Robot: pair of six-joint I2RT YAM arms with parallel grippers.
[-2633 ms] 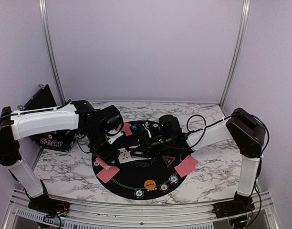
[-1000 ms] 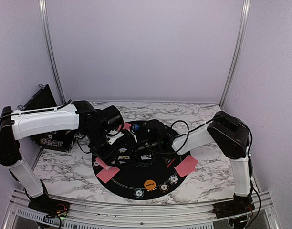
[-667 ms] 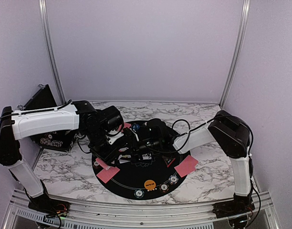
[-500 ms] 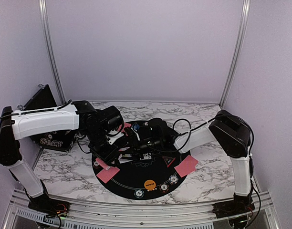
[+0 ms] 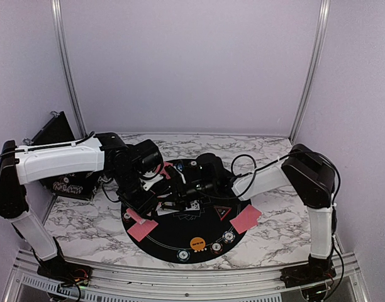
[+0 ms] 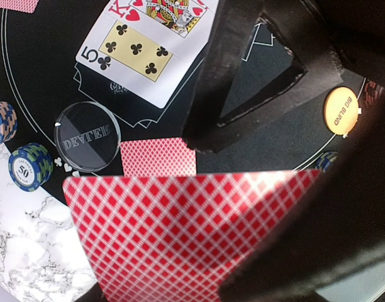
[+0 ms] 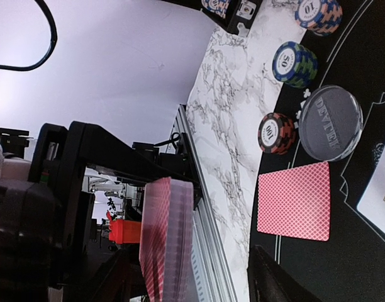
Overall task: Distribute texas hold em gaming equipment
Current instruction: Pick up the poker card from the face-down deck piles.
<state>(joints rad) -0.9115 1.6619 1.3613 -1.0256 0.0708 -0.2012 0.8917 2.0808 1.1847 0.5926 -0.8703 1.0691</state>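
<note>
My left gripper (image 5: 147,199) is shut on a deck of red-backed cards (image 6: 180,239), held above the left side of the black mat (image 5: 180,234). My right gripper (image 5: 173,200) is open beside the deck (image 7: 164,239); one of its fingers (image 6: 217,75) crosses just past the top card. On the mat lie a face-up five of clubs (image 6: 133,53), a king of hearts (image 6: 170,9), a face-down card (image 7: 294,200), a dark dealer disc (image 7: 329,123), an orange disc (image 5: 197,242) and a red triangle (image 5: 223,211). Striped chips (image 7: 276,133) stand at the mat's edge.
More face-down cards lie at the mat's front left (image 5: 142,228) and right (image 5: 245,218). Chips (image 5: 216,247) sit along the near rim. A black box (image 5: 66,182) stands at the left of the marble table, and a metal rail (image 5: 180,277) runs along the front edge.
The right gripper has moved left across the mat to the deck held by the left gripper. The left arm has stayed still with the deck.
</note>
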